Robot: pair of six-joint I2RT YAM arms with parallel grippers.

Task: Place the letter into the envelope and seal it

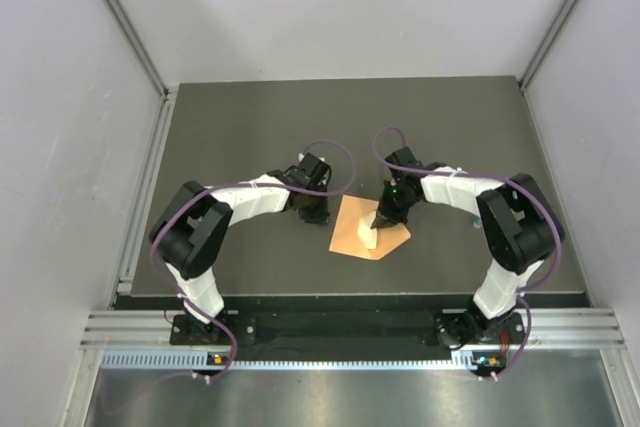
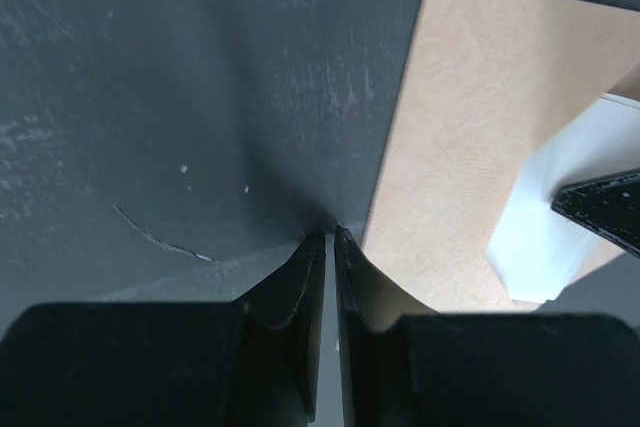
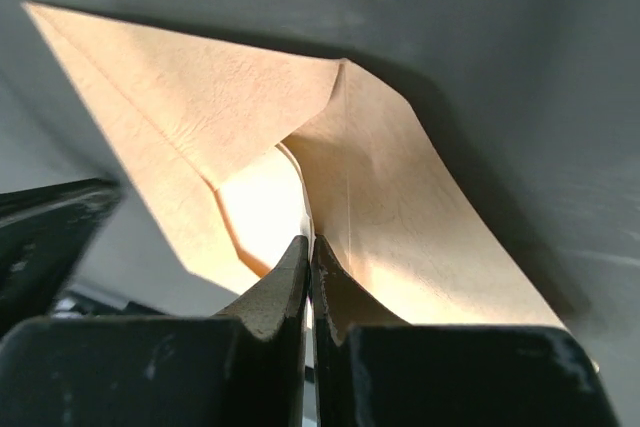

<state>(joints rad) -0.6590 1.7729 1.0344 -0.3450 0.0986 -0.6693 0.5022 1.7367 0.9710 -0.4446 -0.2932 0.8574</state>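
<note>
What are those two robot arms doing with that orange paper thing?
They are putting a letter into an envelope. The right gripper is pinched shut on the pale letter, which seems to sit partway in the open mouth of the orange envelope lying on the dark table. The left gripper is nearly shut, low beside the envelope's edge, not holding it. The flap is open, so nothing is sealed yet.

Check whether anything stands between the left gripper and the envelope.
Nothing visible does. The left gripper is right beside the edge of the envelope, with only bare table between them.
</note>
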